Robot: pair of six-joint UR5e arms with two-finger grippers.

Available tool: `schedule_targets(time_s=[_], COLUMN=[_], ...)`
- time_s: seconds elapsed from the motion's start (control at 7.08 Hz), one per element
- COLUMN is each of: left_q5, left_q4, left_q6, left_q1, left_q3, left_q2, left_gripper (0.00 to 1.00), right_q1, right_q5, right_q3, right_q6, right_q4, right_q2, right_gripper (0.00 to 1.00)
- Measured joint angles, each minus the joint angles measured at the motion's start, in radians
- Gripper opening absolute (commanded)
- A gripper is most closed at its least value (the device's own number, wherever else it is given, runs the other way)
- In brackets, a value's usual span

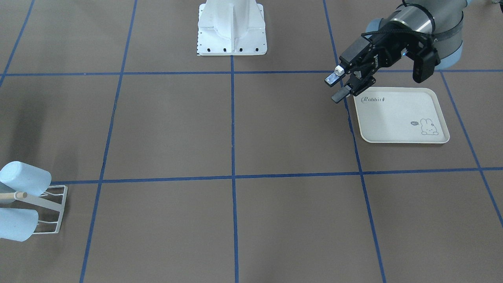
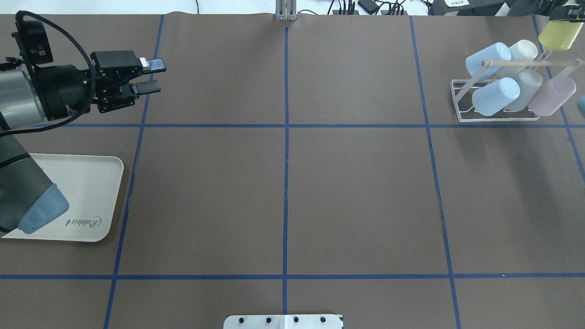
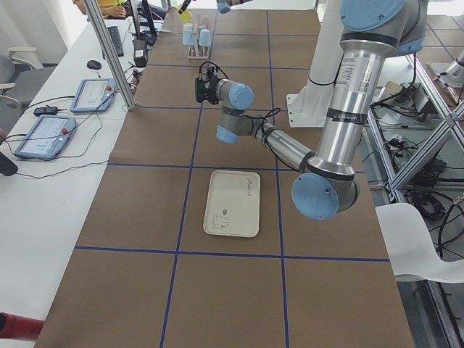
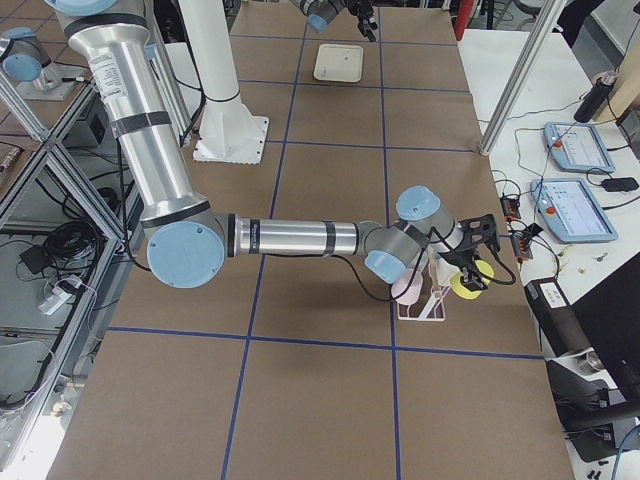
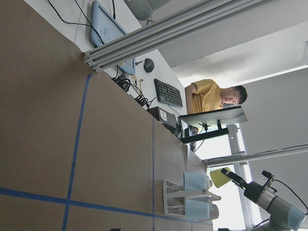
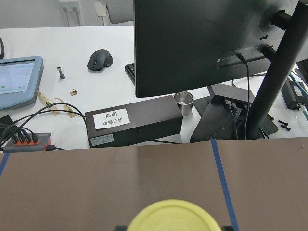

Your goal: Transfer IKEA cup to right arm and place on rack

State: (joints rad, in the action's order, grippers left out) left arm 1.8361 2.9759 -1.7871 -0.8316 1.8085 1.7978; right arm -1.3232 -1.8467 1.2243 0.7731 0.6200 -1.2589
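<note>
Gripping the yellow IKEA cup (image 2: pixel 556 34) by its sides, the right gripper (image 4: pixel 470 270) holds it just off the rack (image 2: pixel 498 118), at about 1 o'clock from the rack in your overhead view. The right wrist camera shows the cup's round yellow end low in the middle of its picture, with a dark fingertip at each side of it. The jaws are closed on the cup's width.

The rack stands at 2 o'clock on the table, a white wire frame with a wooden peg (image 2: pixel 525 62) across its top. It already carries two pale blue cups (image 2: pixel 496 96), two whitish ones (image 2: pixel 525 89) and a pink one (image 2: pixel 553 95), all lying tilted. The yellow cup is near the peg's right end. Whether it touches the frame, you cannot tell from these views.

Across the table, at 10 o'clock, the left gripper (image 2: pixel 153 75) hangs above the brown surface with its jaws a moderate gap apart and nothing between them. Its fingers point toward 3 o'clock. The cream rabbit-print tray (image 2: pixel 91 183) lies at 8 o'clock, partly under the left arm's elbow.

Blue tape lines (image 2: pixel 286 183) divide the table into squares. In the left wrist view, a person in a yellow shirt (image 5: pixel 211 94) sits behind a monitor at the desk beyond the table.
</note>
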Motion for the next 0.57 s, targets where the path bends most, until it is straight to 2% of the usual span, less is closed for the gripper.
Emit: schedule_targets(time_s=[0.57], left_q5=[-0.001], left_q4=[0.0], left_q6=[-0.004], left_q1=[-0.001], left_q3=[0.004], left_q2=[0.0], left_gripper=[0.73], right_q1=[0.009], right_q5=[0.0], right_q3=[0.01], right_q6=[0.0], right_q4=[0.0], right_q2=[-0.009], right_gripper=[0.0])
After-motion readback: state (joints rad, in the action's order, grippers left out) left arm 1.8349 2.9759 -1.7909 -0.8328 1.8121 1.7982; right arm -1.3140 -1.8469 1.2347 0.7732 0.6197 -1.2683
